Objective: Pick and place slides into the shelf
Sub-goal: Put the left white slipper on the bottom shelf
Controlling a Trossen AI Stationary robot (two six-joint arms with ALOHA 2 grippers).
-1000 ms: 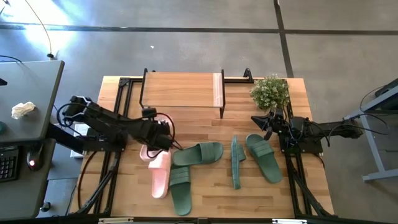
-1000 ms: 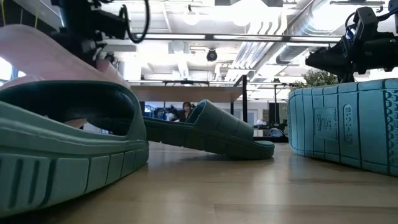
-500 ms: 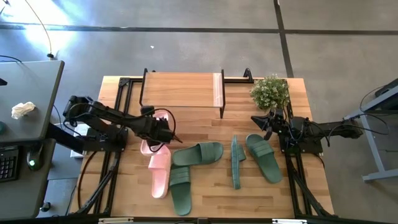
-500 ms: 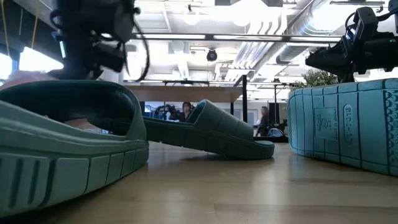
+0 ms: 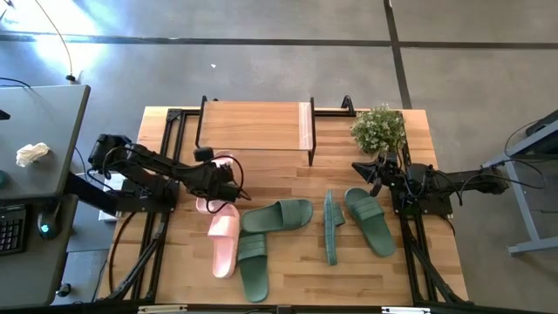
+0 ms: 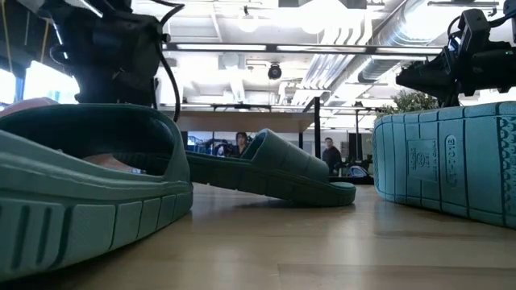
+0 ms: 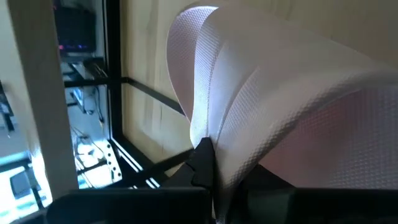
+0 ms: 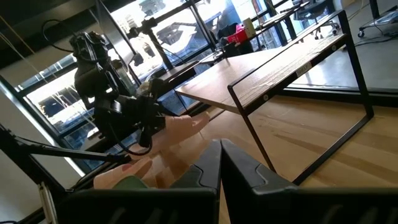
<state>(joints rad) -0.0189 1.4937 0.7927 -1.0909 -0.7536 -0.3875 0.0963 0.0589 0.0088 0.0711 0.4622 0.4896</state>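
Left gripper point(image 5: 234, 186): clamped tight on a light pink slide point(image 5: 212, 204), holding it off the table near the left front leg of the shelf; in the left wrist view the pink slide point(image 7: 280, 106) fills most of the frame, pinched between the dark fingers point(image 7: 202, 163).
Right gripper point(image 5: 359, 167): closed on nothing, hovering near the table's right edge, beside the potted plant point(image 5: 378, 128).
Shelf point(image 5: 253, 125): light plank top on a thin black frame, standing at the far edge of the table, nothing on top of it.
Second pink slide point(image 5: 224, 242): flat on the table toward the near left, touching a dark green slide point(image 5: 253, 266).
Other green slides: one point(image 5: 277, 215) lies crosswise at mid-table; one point(image 5: 331, 225) stands on its edge; one point(image 5: 370, 220) lies flat toward the right edge.
Table point(image 5: 296, 275): pale wooden planks, black arm mounts along the left and right edges.
Room: grey concrete floor around the table; a grey desk point(image 5: 39, 148) to the left with a crumpled white cloth point(image 5: 32, 153); the low view shows ceiling lights, ducts and two people point(image 6: 330, 151) far behind.
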